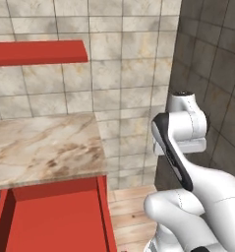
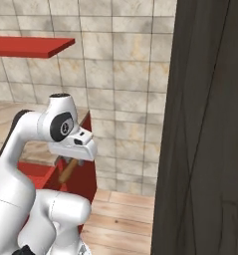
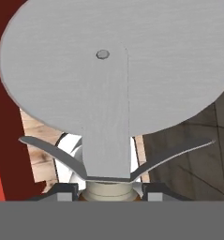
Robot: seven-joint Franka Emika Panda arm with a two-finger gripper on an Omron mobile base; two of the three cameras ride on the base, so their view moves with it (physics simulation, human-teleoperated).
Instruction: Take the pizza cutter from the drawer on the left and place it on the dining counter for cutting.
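My gripper [image 3: 108, 190] is shut on the pizza cutter [image 3: 113, 65]. Its grey round wheel fills the top of the hand view, and its neck runs down between my two fingertips [image 3: 66, 191]. In the right base view the cutter's brown handle [image 2: 67, 172] sticks down and to the left from under my hand, with the gripper [image 2: 73, 162] out to the right of the open red drawer [image 2: 21, 172]. In the left base view the drawer [image 1: 55, 221] stands open under the marbled wall counter [image 1: 40, 147]. The dining counter is out of view.
A red shelf [image 1: 35, 51] hangs on the tiled wall above the wall counter. A tall dark panel [image 2: 205, 149] stands close on the right. Wooden floor [image 2: 120, 219] lies between the cabinet and the panel.
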